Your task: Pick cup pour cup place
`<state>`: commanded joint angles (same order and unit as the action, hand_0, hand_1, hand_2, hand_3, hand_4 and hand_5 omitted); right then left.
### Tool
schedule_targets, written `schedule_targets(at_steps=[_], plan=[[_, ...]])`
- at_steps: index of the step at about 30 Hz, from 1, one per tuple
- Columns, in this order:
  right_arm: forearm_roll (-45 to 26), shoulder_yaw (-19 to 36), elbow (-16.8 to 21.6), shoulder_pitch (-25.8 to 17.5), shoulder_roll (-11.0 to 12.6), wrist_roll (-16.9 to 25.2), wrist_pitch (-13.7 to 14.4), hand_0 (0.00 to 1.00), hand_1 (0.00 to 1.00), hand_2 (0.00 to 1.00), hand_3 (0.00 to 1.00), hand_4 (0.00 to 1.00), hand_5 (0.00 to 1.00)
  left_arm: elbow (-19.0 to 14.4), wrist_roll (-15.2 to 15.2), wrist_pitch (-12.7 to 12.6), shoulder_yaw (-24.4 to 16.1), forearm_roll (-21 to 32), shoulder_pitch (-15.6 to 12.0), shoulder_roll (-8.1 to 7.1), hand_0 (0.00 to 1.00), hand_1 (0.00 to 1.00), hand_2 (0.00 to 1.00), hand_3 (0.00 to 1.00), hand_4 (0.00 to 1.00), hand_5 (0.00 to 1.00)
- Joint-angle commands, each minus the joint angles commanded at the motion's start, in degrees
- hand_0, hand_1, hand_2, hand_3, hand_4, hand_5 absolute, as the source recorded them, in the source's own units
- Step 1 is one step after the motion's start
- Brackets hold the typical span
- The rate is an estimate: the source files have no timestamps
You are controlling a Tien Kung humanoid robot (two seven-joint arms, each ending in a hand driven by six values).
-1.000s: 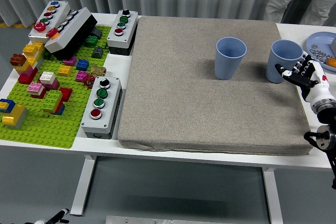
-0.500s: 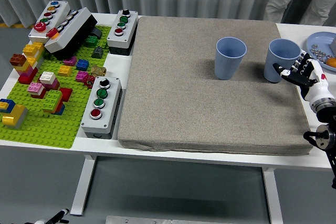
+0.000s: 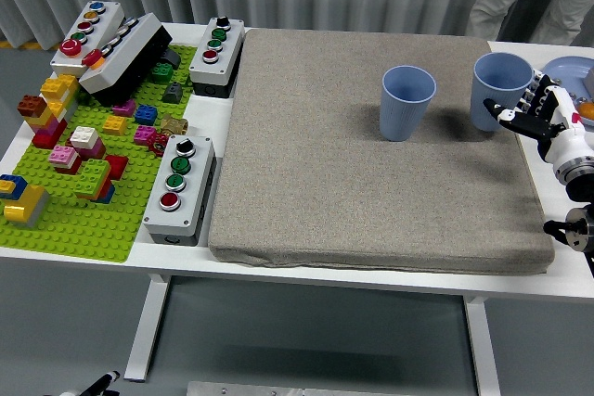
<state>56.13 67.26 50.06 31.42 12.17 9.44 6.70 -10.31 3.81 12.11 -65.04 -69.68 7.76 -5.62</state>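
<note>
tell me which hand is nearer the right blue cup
Right. The right hand is at the right blue cup, fingers against its right side; the left hand is mostly out of view.

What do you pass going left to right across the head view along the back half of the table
Green brick baseplate → button box → grey mat → left blue cup → right blue cup → right hand → plate.

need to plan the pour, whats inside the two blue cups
The left cup shows only bare blue inner wall; its bottom is hidden. The right cup, gripped by the right hand, likewise.
</note>
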Motion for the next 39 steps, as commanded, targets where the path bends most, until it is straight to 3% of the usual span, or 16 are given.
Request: schedule_targets(at_steps=[39], plan=[[14.8, -2.7, 6.6, 2.7, 0.1, -2.9, 3.6, 0.85, 0.712, 0.598, 0.664, 0.671, 0.071, 0.0, 0.1, 0.0, -0.6, -0.4, 0.1, -0.18, 0.831, 0.815, 0.883, 0.818, 0.626, 0.985]])
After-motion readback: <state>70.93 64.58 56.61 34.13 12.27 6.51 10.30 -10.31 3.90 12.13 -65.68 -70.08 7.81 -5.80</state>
